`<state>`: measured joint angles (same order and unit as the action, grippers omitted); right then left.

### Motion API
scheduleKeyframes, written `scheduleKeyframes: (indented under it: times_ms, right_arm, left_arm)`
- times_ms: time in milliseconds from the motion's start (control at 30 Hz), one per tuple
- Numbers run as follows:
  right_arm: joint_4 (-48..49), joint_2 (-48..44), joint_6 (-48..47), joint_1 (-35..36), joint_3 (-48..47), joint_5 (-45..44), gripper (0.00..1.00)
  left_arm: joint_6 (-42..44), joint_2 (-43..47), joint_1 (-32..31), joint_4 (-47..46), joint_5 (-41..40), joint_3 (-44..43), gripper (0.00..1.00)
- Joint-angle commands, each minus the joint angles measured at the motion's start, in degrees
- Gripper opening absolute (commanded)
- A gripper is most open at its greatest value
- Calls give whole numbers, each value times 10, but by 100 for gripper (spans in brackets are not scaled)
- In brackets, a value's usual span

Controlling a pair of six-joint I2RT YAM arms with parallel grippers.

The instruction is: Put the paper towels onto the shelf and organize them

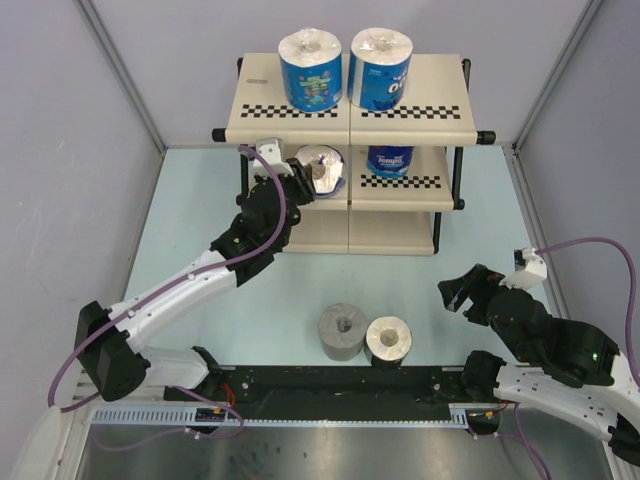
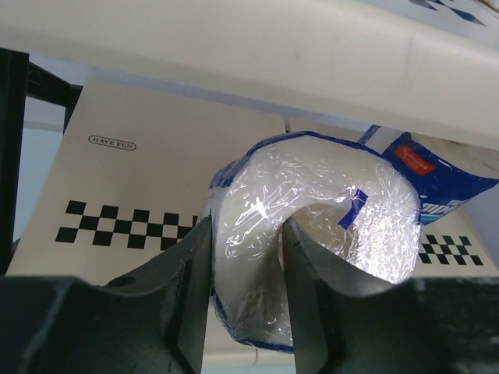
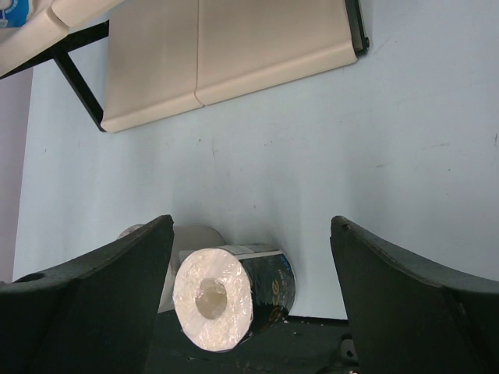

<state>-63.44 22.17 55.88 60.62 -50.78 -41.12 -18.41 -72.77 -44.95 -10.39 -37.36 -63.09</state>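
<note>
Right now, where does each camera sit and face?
Top external: above and behind the robot, looking down at the shelf; left gripper and right gripper show.
Left wrist: faces into the shelf's middle tier; its fingers clamp a wrapped roll.
Right wrist: looks down at the table; its open fingers frame a dark-wrapped roll.
Top and right wrist share that roll.

The left gripper (image 1: 303,176) is stretching far forward, apparently pinching a wrapped roll (image 2: 320,195); the right gripper (image 1: 460,289) is hanging back, jaws gaping wide.
</note>
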Motion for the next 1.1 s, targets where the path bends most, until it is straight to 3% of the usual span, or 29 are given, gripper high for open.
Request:
scheduleKeyframes:
  times_ms: [0, 133, 333, 600, 767, 900, 1033, 1067]
  right_arm:
    - [2, -2, 4, -2, -14, -14, 86]
    - [0, -1, 5, -3, -14, -15, 87]
    - [-1, -6, 5, -2, -14, -12, 87]
    - [0, -4, 7, -2, -13, -15, 87]
    - [23, 2, -16, -2, -13, -20, 87]
    - [108, 27, -55, -2, -13, -23, 87]
    - [204, 80, -110, -3, -13, -54, 79]
    - [227, 93, -119, -2, -12, -62, 82]
  left_arm:
    - [-4, -6, 4, -60, -8, -15, 45]
    - [-3, -16, 4, -60, -13, -14, 63]
    - [-7, -22, 4, -54, -12, -17, 81]
    - [-14, 11, 4, -35, -2, -4, 86]
    - [-31, 82, 4, -23, 14, 46, 88]
    - [-57, 130, 4, -23, 33, 96, 94]
    - [-69, 154, 7, -43, 63, 143, 98]
    - [-71, 156, 9, -55, 80, 148, 98]
